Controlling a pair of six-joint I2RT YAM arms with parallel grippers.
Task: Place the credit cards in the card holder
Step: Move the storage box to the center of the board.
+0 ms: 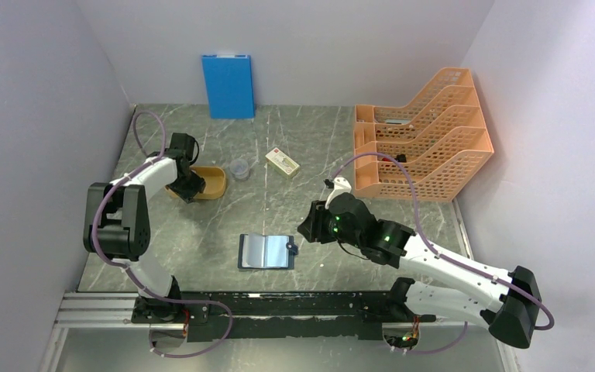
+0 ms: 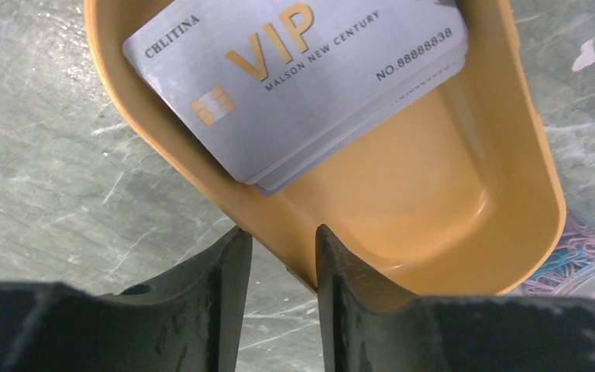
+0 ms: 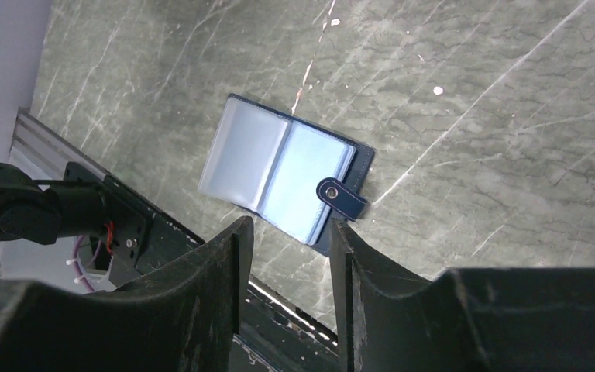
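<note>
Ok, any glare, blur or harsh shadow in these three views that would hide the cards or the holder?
Top external: even light, soft shadows; the card holder sleeves catch a pale sheen. Left wrist: print on the credit cards is sharp, the left gripper's fingers dark and soft. Right wrist: holder crisp, mild glare on its sleeves, right gripper's fingers blurred.

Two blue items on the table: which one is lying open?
The dark navy card holder, flat near the arm bases, pale inner sleeves showing. The bright blue folder stands upright against the back wall.
</note>
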